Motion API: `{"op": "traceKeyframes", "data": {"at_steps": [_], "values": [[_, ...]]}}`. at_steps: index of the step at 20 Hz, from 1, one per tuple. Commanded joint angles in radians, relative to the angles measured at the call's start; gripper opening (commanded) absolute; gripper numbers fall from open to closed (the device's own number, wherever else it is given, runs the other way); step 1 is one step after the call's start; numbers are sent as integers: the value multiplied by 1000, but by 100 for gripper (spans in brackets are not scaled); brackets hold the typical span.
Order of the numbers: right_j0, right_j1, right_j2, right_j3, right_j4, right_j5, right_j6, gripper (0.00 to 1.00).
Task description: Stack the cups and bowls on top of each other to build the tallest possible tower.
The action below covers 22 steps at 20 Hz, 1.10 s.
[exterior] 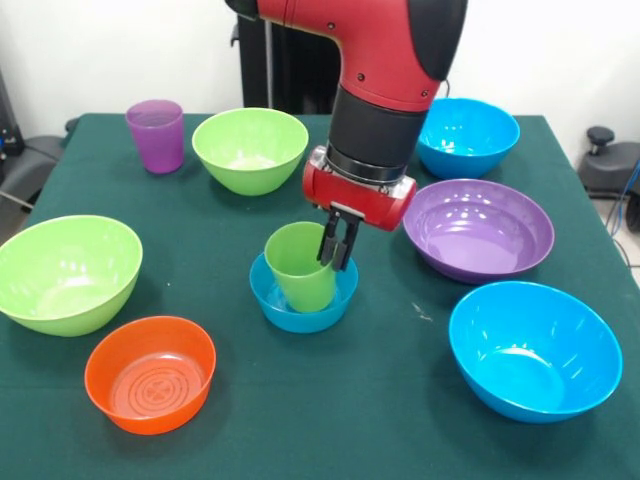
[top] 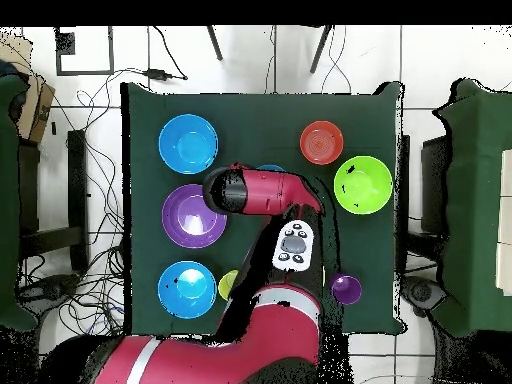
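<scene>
Your gripper [exterior: 338, 246] hangs over the middle of the green table [exterior: 330, 420], its two dark fingers drawn close together and pinched on the right rim of the green cup [exterior: 298, 265]. That cup stands upright, leaning a little, inside the small blue bowl [exterior: 303, 298], so the tower so far is just those two pieces. In the front view you have the purple cup [exterior: 156, 134] standing alone at the far left corner, with a green bowl [exterior: 250, 148] just beside it to the right. A second, larger green bowl [exterior: 64, 272] sits at the left edge, and the small orange bowl [exterior: 151, 372] lies near it toward the front. To the right of your arm [exterior: 385, 70] there is a blue bowl [exterior: 468, 135] at the far side, the wide purple bowl [exterior: 478, 229] in front of it, and another blue bowl [exterior: 534, 349] nearest the camera. All of these bowls sit open side up and apart from each other. From overhead the arm covers the cup and most of the small blue bowl, of which you can see only a sliver [top: 270, 168].
</scene>
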Motion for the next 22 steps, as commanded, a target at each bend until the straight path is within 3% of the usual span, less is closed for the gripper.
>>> {"op": "traceKeyframes", "data": {"at_steps": [1, 22], "values": [[10, 39, 49, -76, 17, -56, 130, 0], [24, 25, 22, -86, 9, -13, 113, 0]]}}
